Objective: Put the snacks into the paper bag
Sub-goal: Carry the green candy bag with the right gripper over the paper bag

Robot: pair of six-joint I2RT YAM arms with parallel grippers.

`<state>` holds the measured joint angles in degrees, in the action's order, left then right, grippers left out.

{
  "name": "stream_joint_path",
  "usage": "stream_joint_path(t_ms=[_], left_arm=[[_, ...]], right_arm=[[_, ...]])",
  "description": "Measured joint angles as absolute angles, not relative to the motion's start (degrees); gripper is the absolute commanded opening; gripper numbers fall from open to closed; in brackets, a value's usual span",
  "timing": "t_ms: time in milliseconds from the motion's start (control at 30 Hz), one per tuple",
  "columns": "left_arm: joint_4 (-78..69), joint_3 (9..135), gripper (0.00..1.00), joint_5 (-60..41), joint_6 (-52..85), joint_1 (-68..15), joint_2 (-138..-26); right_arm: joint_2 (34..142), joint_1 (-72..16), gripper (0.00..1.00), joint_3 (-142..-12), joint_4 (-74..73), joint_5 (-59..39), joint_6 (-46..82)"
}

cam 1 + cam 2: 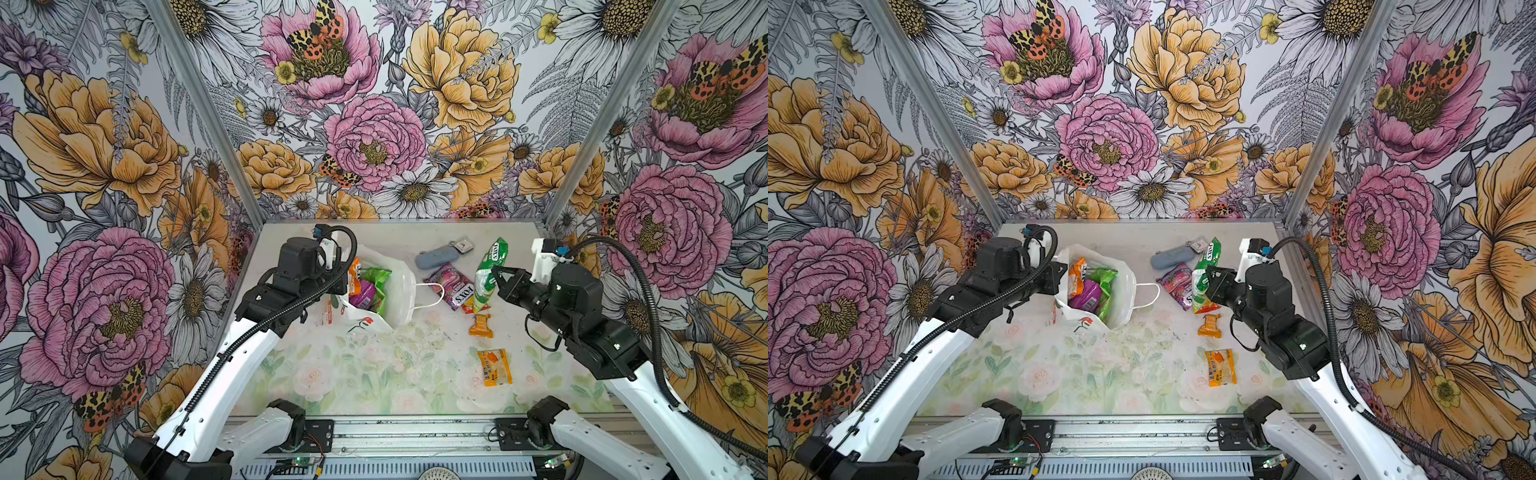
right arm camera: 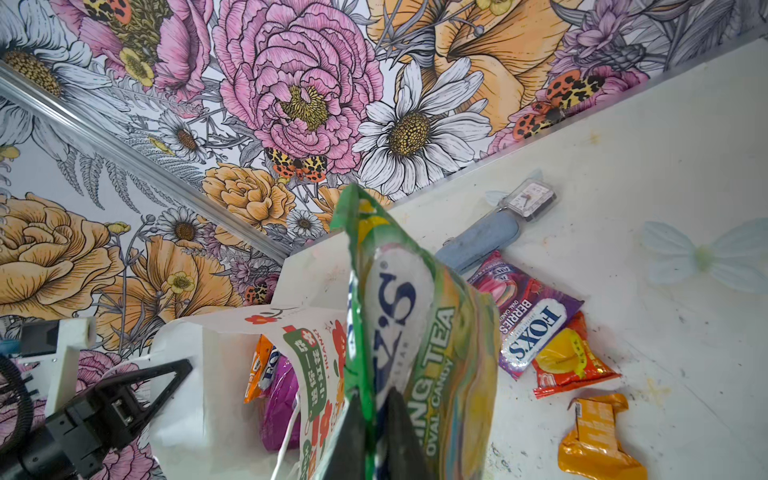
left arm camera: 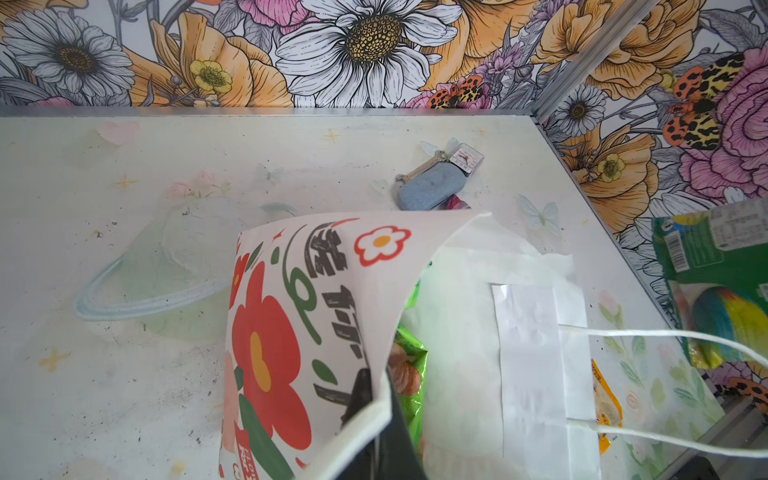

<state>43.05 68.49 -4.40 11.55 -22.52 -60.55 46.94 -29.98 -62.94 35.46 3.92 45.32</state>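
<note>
A: The paper bag [image 1: 401, 291] lies left of centre, its mouth turned toward the right gripper [image 1: 498, 277]. The left gripper [image 3: 376, 407] is clamped on its rim and holds it open.
B: The right gripper pinches the green packet [image 1: 483, 286], to the right of the mouth, near the pink packet [image 1: 451, 291].
A: Its long axis runs back-to-front, across the mouth. I would turn the narrow end to the opening, enter deep, then release.

Behind the paper bag [image 1: 401, 291] rim, the left hand [image 1: 340, 286] — fingertips hidden in both top views.
</note>
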Motion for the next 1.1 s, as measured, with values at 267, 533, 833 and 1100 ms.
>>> stream_joint_path(t_ms=[267,533,833,1100], left_arm=[[43.05,68.45,0.00,-4.51,11.55,-22.76,-60.45],[43.03,68.45,0.00,-4.58,11.53,-22.96,-60.45],[43.05,68.45,0.00,-4.62,11.35,-23.20,-60.45],[43.03,68.45,0.00,-4.64,11.00,-23.75,-60.40]], right_arm=[[50.98,-37.34,0.00,-68.36,33.28,6.13,42.30],[56.99,-48.45,0.00,-74.94,28.73,7.53,36.84],[65.49,-57.08,0.00,-80.03,23.03,6.94,30.89],[68.79,-58.61,0.00,-80.12,21.32,5.52,29.21]])
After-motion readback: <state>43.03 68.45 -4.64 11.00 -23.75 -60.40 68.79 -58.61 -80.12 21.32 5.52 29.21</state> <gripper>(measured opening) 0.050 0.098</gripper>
